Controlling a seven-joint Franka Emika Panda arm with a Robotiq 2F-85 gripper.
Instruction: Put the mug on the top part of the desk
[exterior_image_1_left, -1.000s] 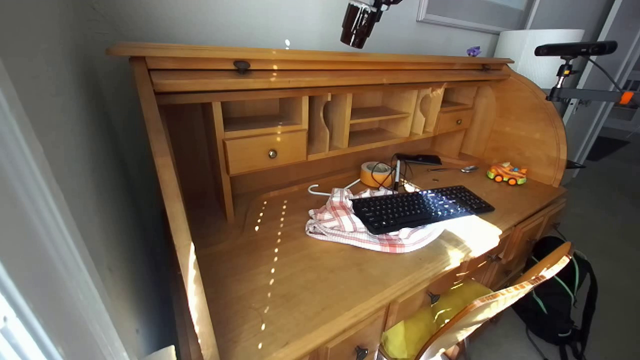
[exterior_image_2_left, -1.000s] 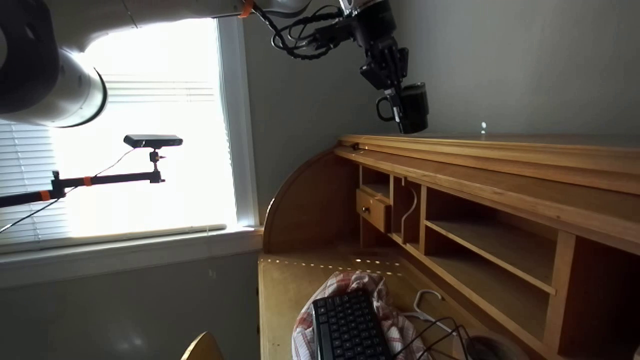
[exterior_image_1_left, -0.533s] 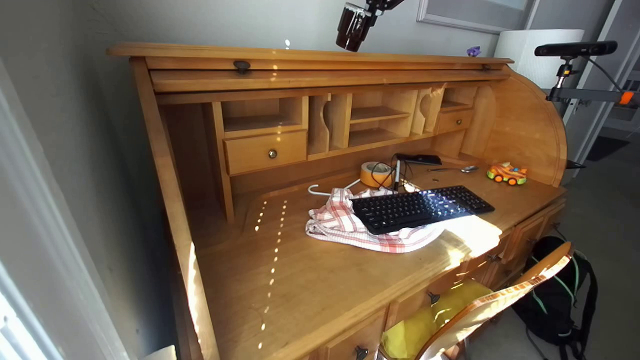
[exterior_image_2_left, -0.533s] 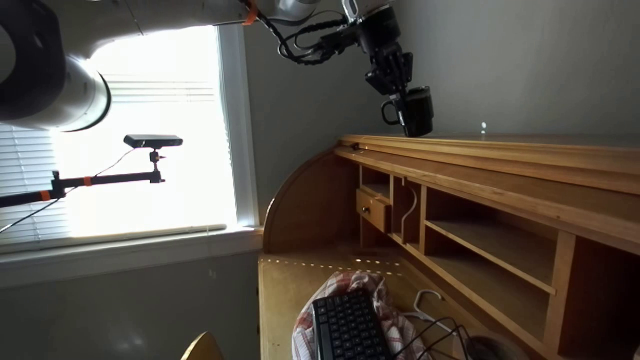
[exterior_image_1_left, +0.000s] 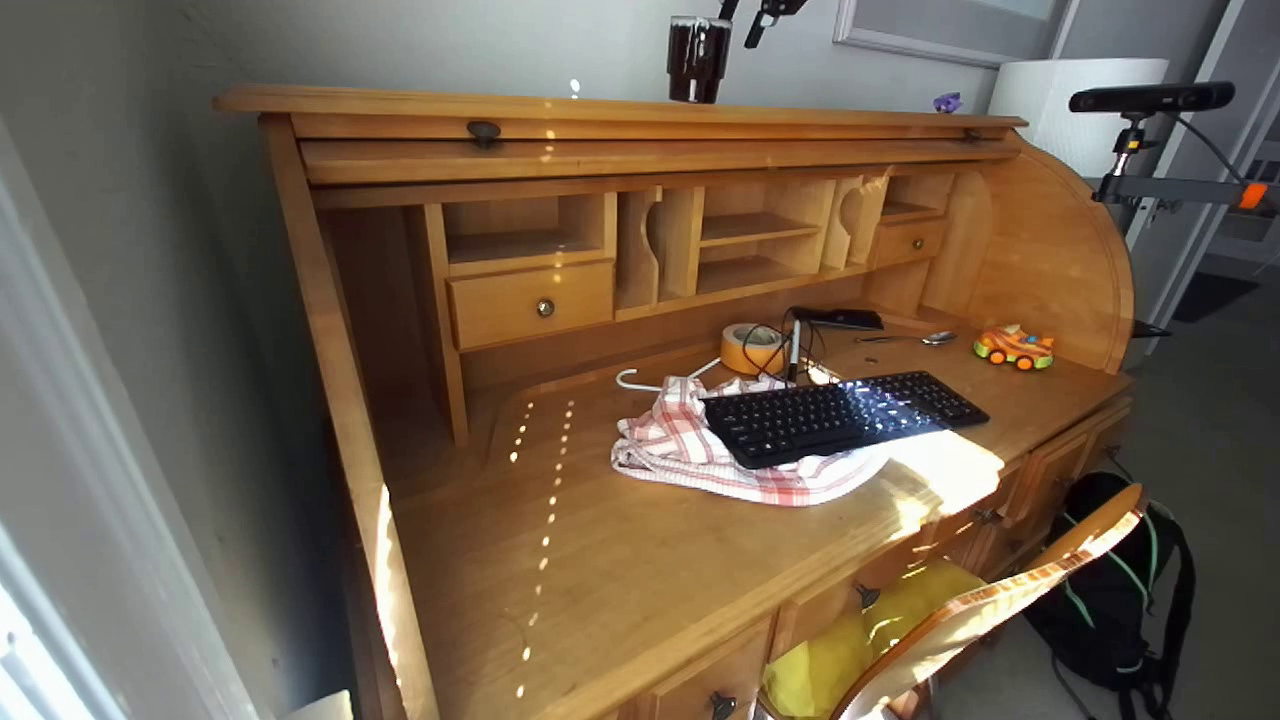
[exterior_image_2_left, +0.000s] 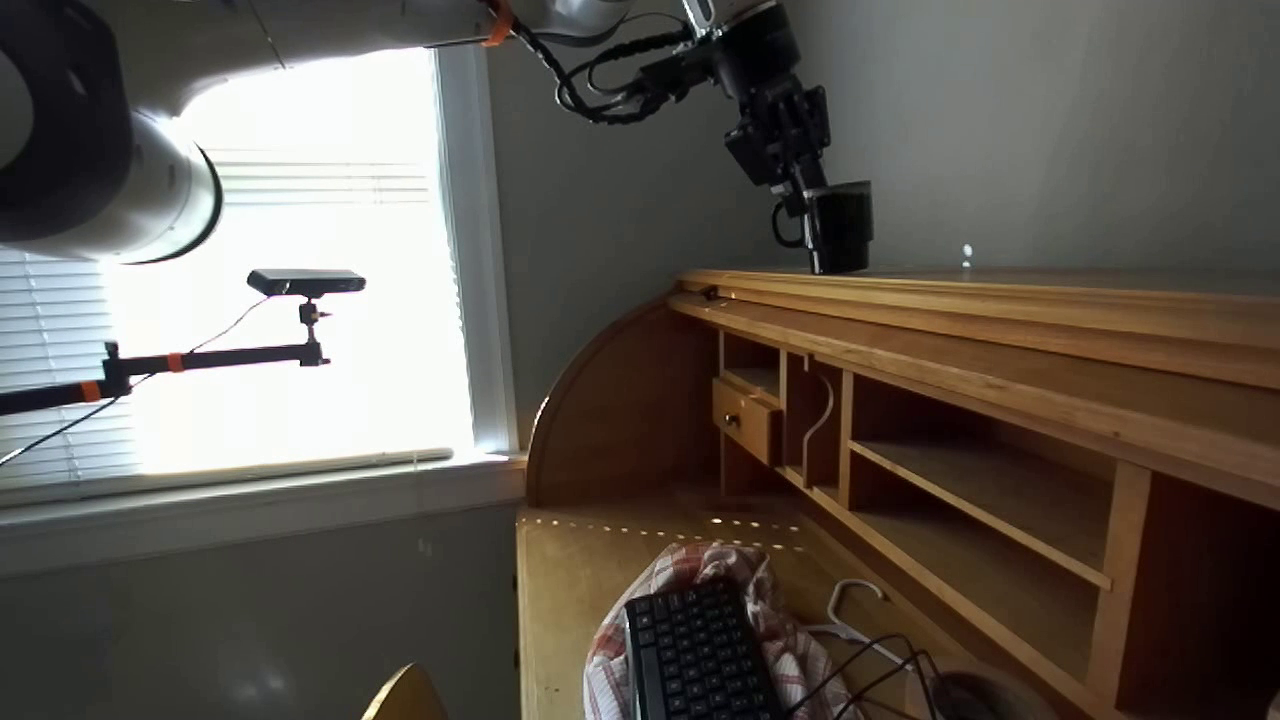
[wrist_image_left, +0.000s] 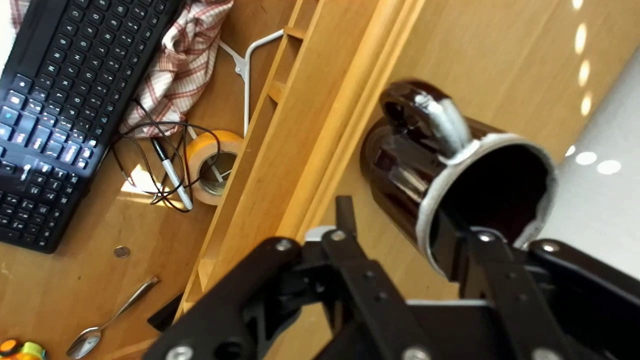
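The dark, near-black mug (exterior_image_1_left: 698, 60) stands upright on the top part of the desk (exterior_image_1_left: 440, 103), at the front edge of that long board as an exterior view shows it. The mug (exterior_image_2_left: 842, 228) has its handle toward the window side. In the wrist view the mug (wrist_image_left: 400, 170) shows its pale rim and handle, standing on the bare board (wrist_image_left: 490, 60). My gripper (wrist_image_left: 394, 212) is open: one finger reaches inside the mug's mouth, the other is outside, apart from the wall. The gripper also shows in both exterior views (exterior_image_1_left: 742, 25) (exterior_image_2_left: 803, 190).
The wall (exterior_image_2_left: 1080, 140) rises behind the top board. Below on the writing surface lie a keyboard (exterior_image_1_left: 845, 415), a checked cloth (exterior_image_1_left: 680, 440), a tape roll (exterior_image_1_left: 752, 350), a white hanger (wrist_image_left: 245, 65), a spoon (wrist_image_left: 115, 320) and a toy car (exterior_image_1_left: 1014, 347). A purple object (exterior_image_1_left: 947, 102) is at the far end.
The mug was tilted and held between the fingers, and moved down to the top board. Now it stands upright, and the fingers have spread apart and let go.
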